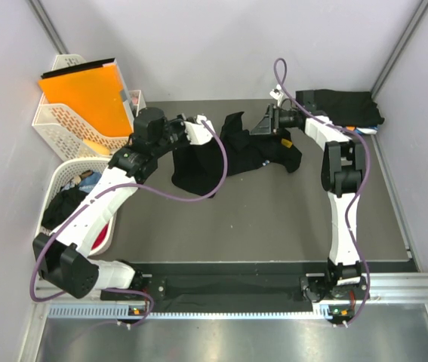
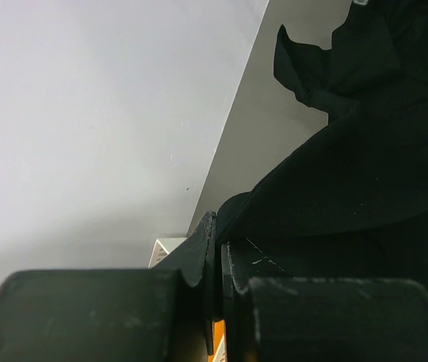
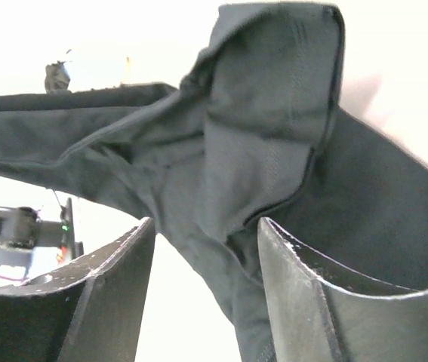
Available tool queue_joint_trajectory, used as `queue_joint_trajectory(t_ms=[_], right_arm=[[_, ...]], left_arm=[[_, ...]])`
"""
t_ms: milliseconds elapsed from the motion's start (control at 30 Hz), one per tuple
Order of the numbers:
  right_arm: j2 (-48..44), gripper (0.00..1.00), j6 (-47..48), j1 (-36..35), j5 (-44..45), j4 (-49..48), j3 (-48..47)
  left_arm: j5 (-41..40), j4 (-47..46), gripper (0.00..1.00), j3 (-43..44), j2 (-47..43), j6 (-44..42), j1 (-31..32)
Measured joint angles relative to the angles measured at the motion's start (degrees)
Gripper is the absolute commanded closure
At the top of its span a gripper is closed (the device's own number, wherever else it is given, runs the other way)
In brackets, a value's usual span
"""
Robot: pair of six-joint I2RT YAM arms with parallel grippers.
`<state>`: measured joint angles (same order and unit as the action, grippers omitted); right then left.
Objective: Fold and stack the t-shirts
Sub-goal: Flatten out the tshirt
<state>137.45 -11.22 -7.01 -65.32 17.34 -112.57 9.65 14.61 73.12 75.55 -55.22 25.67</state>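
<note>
Left tool (image 1: 201, 130): we see its fingers pressed together, pinching an edge of the black t-shirt (image 1: 236, 154) and holding it up over the bench (image 1: 274, 219).
Right tool (image 3: 206, 226): fingers spread, with a fold of that shirt hanging between them; we cannot tell whether either finger grips it.
Black t-shirt: strung between the two tools at the far side of the bench, its lower part drooping toward the surface.
Dark folded pile (image 1: 340, 107): far right corner, just beyond the right tool.
Basket (image 1: 61, 175): left of the bench, with clothes inside.
Orange folder (image 1: 85, 94): standing in a lattice bin (image 1: 47, 121) behind the basket.
</note>
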Motion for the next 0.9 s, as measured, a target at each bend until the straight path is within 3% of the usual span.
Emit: queue_joint_trajectory(t_ms=[200,400,900], right_arm=[[0.1,0.49,-14.1,0.0,-3.0,-16.1,4.7],[0.2,0.50,-19.1,0.0,-4.3,-21.6,5.4],[0.2,0.52,-3.1,0.0,0.6,-4.1,5.2]], left_arm=[[0.0,0.1,1.00,0.0,0.0,-0.7,0.0],[0.0,0.2,1.00,0.0,0.0,-1.2,0.4],[0.0,0.2,1.00,0.0,0.0,-1.7,1.0]])
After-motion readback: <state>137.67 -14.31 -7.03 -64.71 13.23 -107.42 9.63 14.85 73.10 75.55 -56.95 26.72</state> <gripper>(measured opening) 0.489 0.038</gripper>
